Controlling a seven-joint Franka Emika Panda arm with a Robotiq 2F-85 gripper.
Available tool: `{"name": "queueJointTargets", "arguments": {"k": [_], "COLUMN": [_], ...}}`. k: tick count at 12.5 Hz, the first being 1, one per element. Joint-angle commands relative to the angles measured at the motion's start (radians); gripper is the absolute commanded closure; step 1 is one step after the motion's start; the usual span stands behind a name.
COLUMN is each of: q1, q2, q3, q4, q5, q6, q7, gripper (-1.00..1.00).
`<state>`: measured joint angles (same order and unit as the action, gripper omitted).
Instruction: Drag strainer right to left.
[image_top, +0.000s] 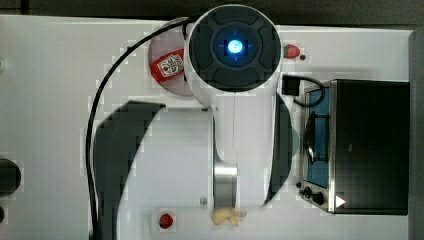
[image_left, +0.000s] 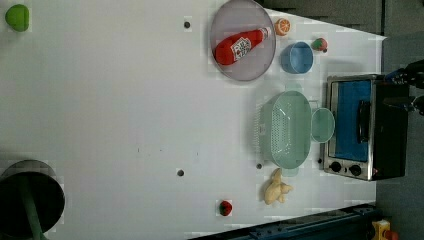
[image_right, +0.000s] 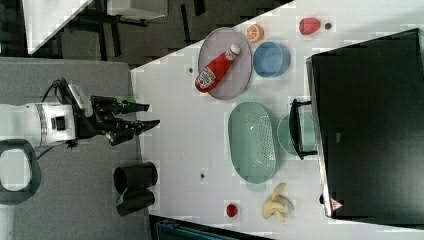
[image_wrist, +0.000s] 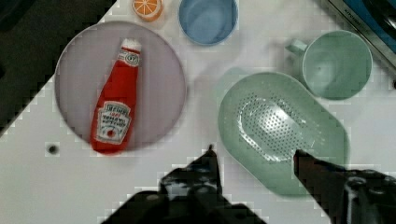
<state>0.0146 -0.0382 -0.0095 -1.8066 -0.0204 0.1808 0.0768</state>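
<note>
The strainer is a pale mint-green oval with a dotted centre, lying flat on the white table just in front of the toaster oven. It also appears in the right view and the wrist view. My gripper hangs open well above it, its two dark fingers spread wide with nothing between them. In the right view the gripper appears far to the right view's left of the strainer, clear of everything. In the top view my arm hides the strainer.
A mint-green mug sits between strainer and toaster oven. A blue bowl, a grey plate holding a ketchup bottle, an orange slice and a strawberry lie nearby. A banana lies on the strainer's other side.
</note>
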Motion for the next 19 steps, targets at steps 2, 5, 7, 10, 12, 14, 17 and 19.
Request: {"name": "queueJointTargets", "arguments": {"k": [2,5,7,10,12,14,17,19], "q1": [-0.054,-0.054,-0.054,-0.054,-0.054,-0.054,-0.053,-0.050], "q2": [-0.567,-0.544,-0.495,-0.368,-0.257,-0.134,0.048,0.158], "q3": [-0.013,-0.012,-0.011,-0.012,-0.012,-0.013,-0.010,-0.008], "q4": [-0.331,-0.364,-0.423,-0.527,-0.573,-0.590,-0.591,-0.594], "q5": [-0.007,-0.007,-0.007,-0.007,-0.007,-0.007,-0.007,-0.007], "q6": [-0.240,-0.189,-0.075,0.168,0.308,0.426,0.589,0.686], "q7": [-0.029,-0.028,-0.022,0.115,0.257,0.417,0.586,0.593], "gripper": [-0.82,-1.00,-1.00,-1.00,-1.00,-1.00,-1.00,-1.00]}}
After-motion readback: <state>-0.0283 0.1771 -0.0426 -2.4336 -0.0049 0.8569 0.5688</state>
